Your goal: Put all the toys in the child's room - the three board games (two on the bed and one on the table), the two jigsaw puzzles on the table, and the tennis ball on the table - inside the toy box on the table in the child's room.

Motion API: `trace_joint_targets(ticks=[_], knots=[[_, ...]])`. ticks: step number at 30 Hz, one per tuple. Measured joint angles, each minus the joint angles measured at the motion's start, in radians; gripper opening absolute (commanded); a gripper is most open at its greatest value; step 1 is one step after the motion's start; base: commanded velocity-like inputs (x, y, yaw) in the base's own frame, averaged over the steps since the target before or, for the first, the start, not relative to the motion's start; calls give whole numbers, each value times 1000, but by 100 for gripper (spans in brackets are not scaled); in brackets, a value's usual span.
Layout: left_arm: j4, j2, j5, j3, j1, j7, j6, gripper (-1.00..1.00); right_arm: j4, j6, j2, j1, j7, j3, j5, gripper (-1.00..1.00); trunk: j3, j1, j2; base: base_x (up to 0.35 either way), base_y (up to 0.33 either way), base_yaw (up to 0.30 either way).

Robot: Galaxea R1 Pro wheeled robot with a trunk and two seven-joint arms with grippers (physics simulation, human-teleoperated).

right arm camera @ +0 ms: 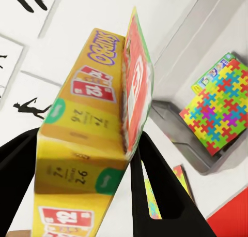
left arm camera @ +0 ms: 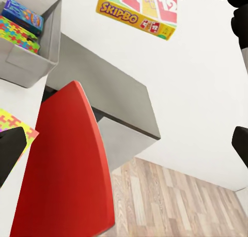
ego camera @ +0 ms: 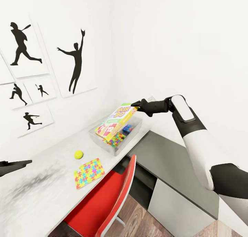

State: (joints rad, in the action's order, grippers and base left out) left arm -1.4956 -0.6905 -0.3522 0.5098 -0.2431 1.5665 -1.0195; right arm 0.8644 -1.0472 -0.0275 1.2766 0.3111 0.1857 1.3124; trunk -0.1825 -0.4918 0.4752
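Note:
My right gripper is shut on one edge of the white, red and yellow SKIP-BO board game, which hangs tilted over the light-grey toy box at the table's far corner. In the right wrist view the fingers clamp the game. Inside the toy box lie a jigsaw puzzle and a small blue board game. A second jigsaw puzzle and the tennis ball rest on the table. My left gripper hovers open over the table's near left.
A red chair is tucked under the table in front of the puzzle. To the right runs the lower dark-grey section with white drawers. White walls with black silhouette posters close the corner. Wooden floor lies below.

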Motion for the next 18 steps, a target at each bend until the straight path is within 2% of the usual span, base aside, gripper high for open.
trace_joint_targets(ticks=[5,18], knots=[[0,2,0,-3,0,0,7,100,0,0,0,0,0,24,-1,-100,-8,0,0,0,0,0],[0,2,0,-5,0,0,8,100,0,0,1,0,0,28,-1,-100,-30,0,0,0,0,0]])
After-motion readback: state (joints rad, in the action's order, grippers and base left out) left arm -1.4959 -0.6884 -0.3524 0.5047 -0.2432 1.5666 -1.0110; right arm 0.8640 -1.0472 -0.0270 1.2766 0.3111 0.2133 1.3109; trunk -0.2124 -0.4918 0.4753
